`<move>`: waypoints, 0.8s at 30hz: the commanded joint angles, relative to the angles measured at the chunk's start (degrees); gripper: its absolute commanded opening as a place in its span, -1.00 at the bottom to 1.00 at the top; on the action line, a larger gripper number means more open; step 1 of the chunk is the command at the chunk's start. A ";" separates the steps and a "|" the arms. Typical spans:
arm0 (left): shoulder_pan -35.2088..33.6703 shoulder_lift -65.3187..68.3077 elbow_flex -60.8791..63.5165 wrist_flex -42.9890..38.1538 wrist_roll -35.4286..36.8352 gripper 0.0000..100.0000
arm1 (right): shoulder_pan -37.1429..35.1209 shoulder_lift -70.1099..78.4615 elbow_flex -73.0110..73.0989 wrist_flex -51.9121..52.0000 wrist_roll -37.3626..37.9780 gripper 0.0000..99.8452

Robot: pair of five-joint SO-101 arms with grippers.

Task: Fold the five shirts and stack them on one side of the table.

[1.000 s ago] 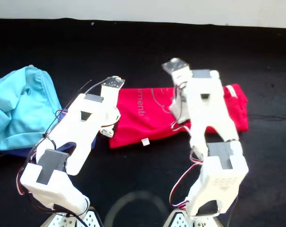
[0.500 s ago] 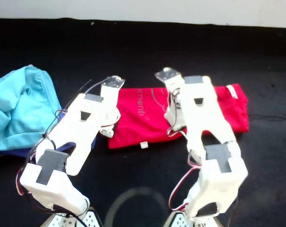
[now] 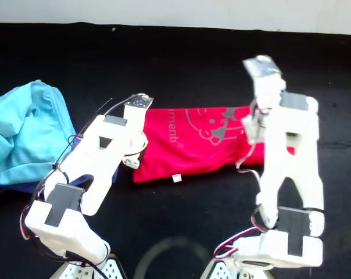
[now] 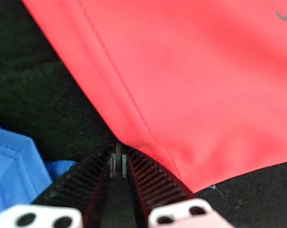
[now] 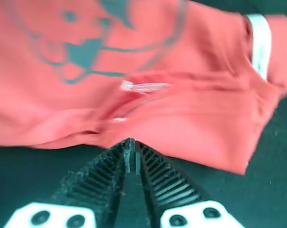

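The red shirt (image 3: 187, 139) lies lengthwise left to right, centre frame; left gripper (image 4: 118, 159) clamps its left corner, right gripper (image 5: 129, 154) (fingers together) touches its right end.

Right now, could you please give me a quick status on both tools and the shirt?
Left tool shut on red shirt edge. Right tool shut at its other end, grip unclear. Aside, light blue shirt heaped, unfolded.
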 commanded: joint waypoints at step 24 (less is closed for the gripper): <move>-0.13 -0.22 -0.31 -3.08 -0.09 -0.98 | 7.60 13.58 -8.92 -9.63 -0.70 -0.99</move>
